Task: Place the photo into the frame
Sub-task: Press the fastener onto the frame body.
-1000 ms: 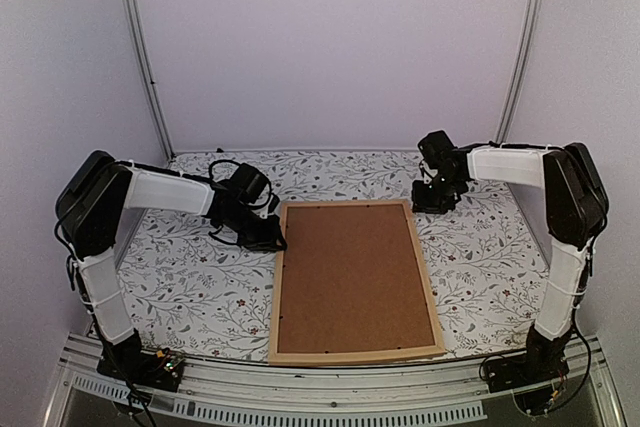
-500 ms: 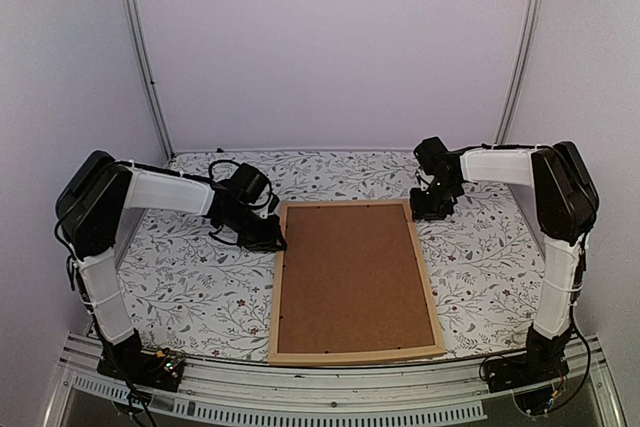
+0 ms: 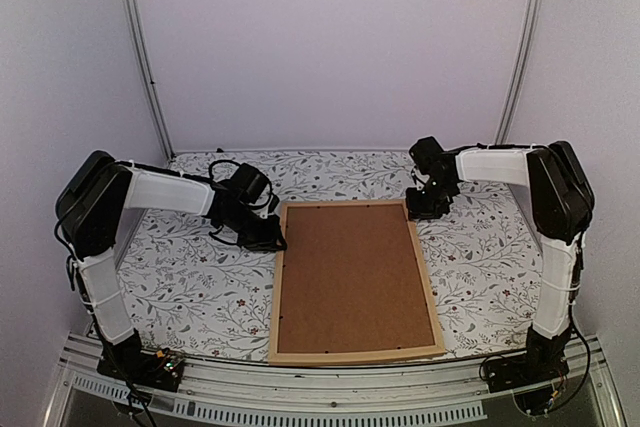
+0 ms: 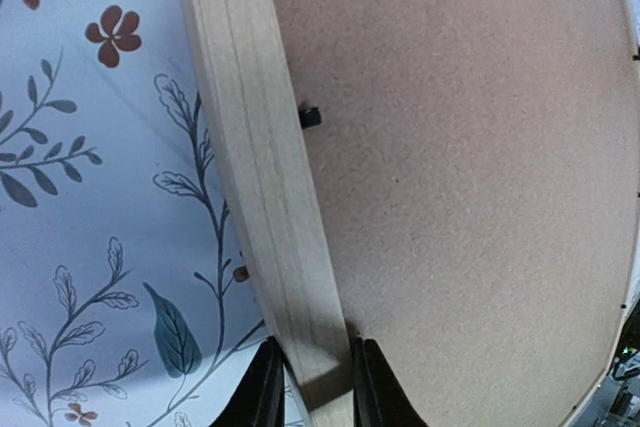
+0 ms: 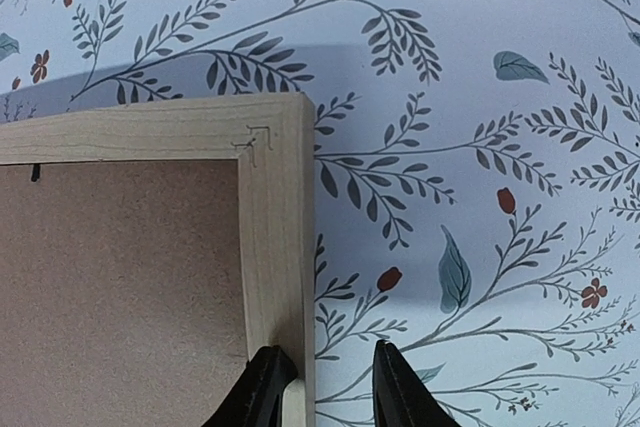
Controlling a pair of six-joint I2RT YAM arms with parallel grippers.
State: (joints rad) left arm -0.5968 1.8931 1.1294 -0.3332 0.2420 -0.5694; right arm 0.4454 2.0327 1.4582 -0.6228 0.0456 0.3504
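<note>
The left hand (image 4: pixel 315 392) is pinched narrowly on the left rail of the frame (image 3: pixel 355 355), which lies face down on the worktop (image 3: pixel 190 282). The right hand (image 5: pixel 330 387) stands part open astride the rail's outer edge at the far right corner, so a lift from one side alone could twist the thin wood or let it slip free. The frame holds the brown backing board (image 3: pixel 350 277) under small black tabs (image 4: pixel 310 117); the photo shows in no view, so I cannot tell whether it lies beneath.

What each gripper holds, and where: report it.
Left gripper pinches the frame by its left rail, near the far corner. Right gripper is open astride the right rail's edge, holding nothing.
</note>
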